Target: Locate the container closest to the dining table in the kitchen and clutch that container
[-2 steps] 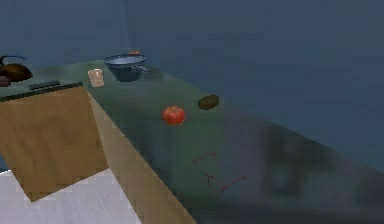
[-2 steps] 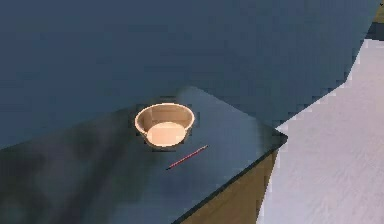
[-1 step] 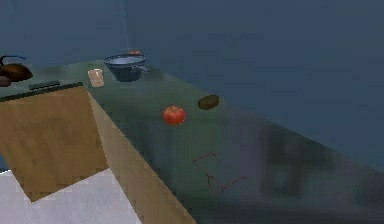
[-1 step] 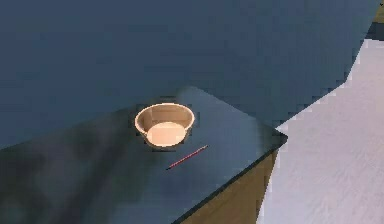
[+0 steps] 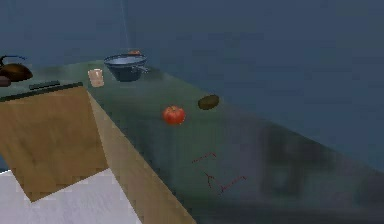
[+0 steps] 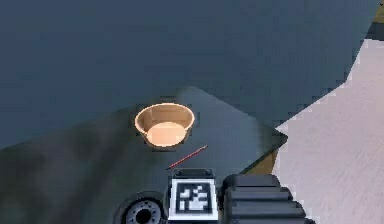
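A tan, round open bowl (image 6: 163, 123) stands on a dark countertop (image 6: 90, 170) in the arm side view. Just below it lies a thin red stick (image 6: 187, 157). At that view's bottom edge the arm's end rises with one white marker square (image 6: 192, 197), and the gripper's dark body (image 6: 145, 213) sits right of it, below and right of the bowl. I can't make out the gripper's far end, so I cannot tell whether it holds anything. In the forward view a blue-grey bowl (image 5: 125, 67) and a small tan cup (image 5: 96, 77) stand at the counter's far end.
On the forward view's dark counter (image 5: 250, 150) lie a red tomato (image 5: 174, 115) and a brown lump (image 5: 208, 101). A dark kettle (image 5: 12, 72) stands at far left. A wooden cabinet side (image 5: 55, 140) drops to pale floor (image 5: 70, 205). Light floor (image 6: 335, 120) lies beyond the counter's corner.
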